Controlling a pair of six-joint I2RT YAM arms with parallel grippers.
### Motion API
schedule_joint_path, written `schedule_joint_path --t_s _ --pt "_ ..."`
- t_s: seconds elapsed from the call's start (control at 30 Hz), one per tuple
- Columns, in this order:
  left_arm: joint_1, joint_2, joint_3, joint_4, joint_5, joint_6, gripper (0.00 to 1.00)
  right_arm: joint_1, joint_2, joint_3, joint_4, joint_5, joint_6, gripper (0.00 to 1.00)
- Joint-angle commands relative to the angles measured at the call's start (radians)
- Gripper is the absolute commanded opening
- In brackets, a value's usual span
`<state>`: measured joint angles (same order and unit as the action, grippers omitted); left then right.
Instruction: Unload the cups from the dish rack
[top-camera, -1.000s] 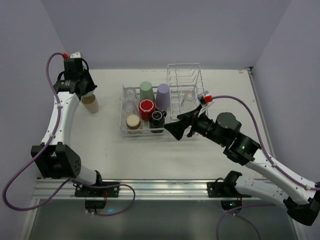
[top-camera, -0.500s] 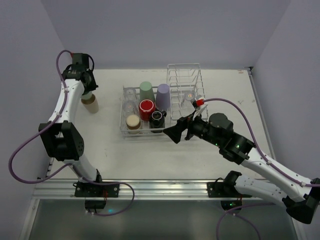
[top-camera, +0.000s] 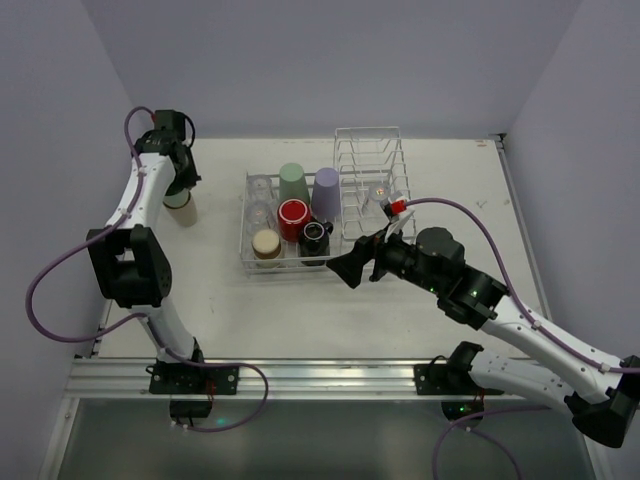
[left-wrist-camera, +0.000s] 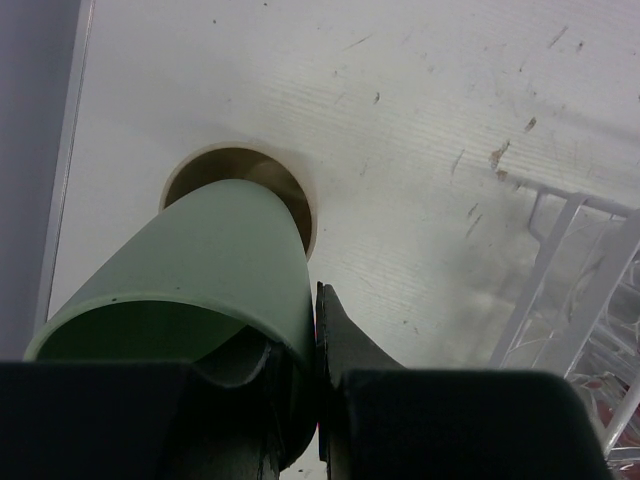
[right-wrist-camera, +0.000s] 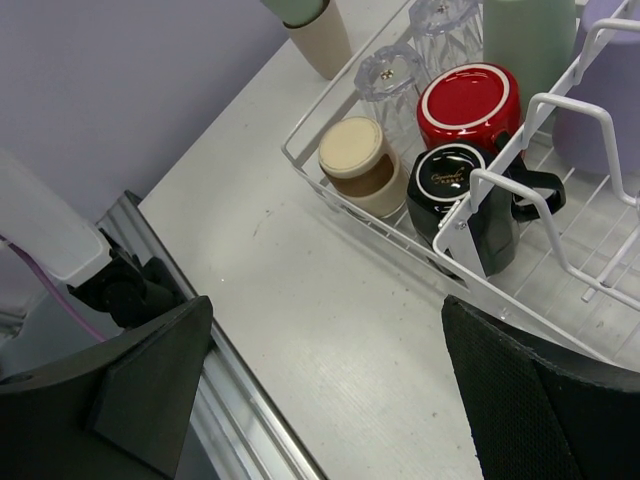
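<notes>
Two hands: left hand (left-wrist-camera: 308, 350) pinching a pale green cup (left-wrist-camera: 200, 260) over the beige tumbler (left-wrist-camera: 218, 165), right hand (right-wrist-camera: 325, 340) spread wide facing the black mug (right-wrist-camera: 450, 185).

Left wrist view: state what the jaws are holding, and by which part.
The left gripper holds a pale green tumbler by its rim, jaws pinching the wall at the open mouth.

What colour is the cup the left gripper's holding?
The cup is pale green; the left wrist view shows it best.
</notes>
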<state>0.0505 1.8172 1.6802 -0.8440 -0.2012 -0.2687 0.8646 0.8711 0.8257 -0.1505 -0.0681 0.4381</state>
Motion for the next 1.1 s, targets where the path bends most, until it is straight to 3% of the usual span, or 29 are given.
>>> schedule_joint_path --t_s 0.0,0.27,0.43,0.57,0.73,0.8,0.9,1.07 --pt "0.008 0.019 0.055 -0.021 0.000 0.019 0.00 0.002 -0.006 -0.002 0.020 0.024 -0.021 0.99" --pt "0.012 0.030 0.035 -0.014 -0.009 0.011 0.37 0.001 -0.026 -0.013 0.014 0.054 -0.032 0.99" --pt "0.012 0.007 0.044 -0.006 -0.004 0.011 0.49 0.001 -0.034 -0.014 0.012 0.059 -0.035 0.98" --pt "0.012 -0.027 0.070 -0.010 0.034 0.006 0.59 0.001 -0.043 -0.010 0.005 0.059 -0.036 0.87" --pt "0.006 -0.179 0.056 0.063 0.137 -0.027 0.64 -0.001 -0.069 0.045 -0.050 0.109 -0.035 0.67" --pt "-0.001 -0.293 -0.025 0.156 0.258 -0.041 0.64 0.001 -0.083 0.093 -0.105 0.131 -0.036 0.60" --pt "-0.058 -0.470 -0.203 0.308 0.339 -0.075 0.64 0.001 -0.098 0.153 -0.172 0.172 -0.045 0.58" --pt "-0.290 -0.677 -0.469 0.497 0.379 -0.128 0.64 -0.009 -0.089 0.245 -0.259 0.341 -0.090 0.56"
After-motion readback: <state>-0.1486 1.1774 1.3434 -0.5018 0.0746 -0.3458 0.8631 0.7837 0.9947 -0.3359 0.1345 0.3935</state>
